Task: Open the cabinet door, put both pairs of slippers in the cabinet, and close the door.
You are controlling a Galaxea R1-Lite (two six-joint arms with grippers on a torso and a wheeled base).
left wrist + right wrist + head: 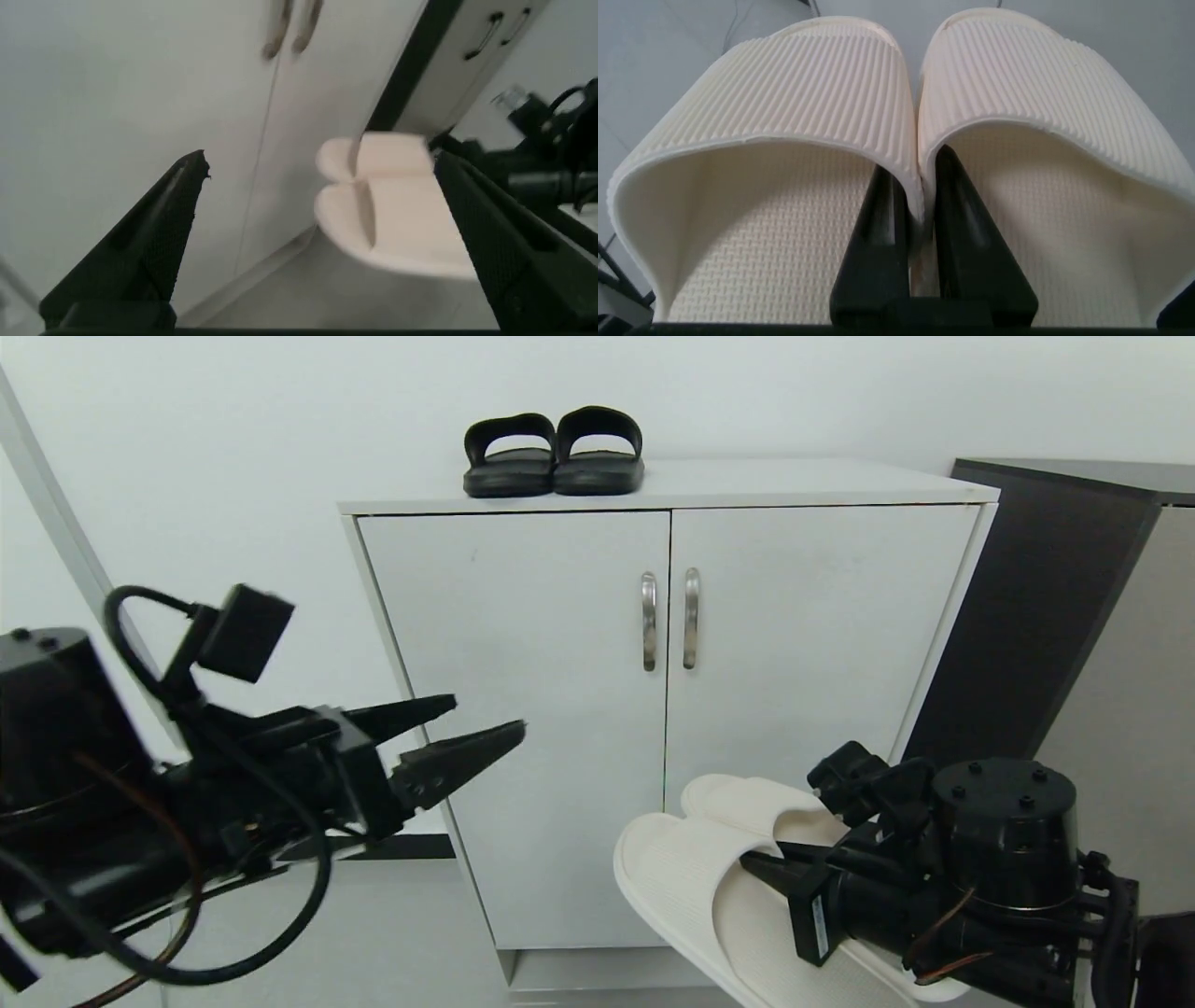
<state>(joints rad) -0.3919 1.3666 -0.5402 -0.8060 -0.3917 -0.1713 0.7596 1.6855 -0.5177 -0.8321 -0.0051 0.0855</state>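
Head view: right claw (752, 861) clamps the white slippers (686, 882), which jut ahead of it toward the shut cabinet doors (803, 644). Left claw (487, 716) gapes apart, empty. Black slippers (554, 453) sit above both claws on the cabinet top (794, 481). Doors unopened, nothing stowed.

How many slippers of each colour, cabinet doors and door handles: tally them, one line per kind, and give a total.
black slippers: 2
cream slippers: 2
cabinet doors: 2
door handles: 2
Total: 8
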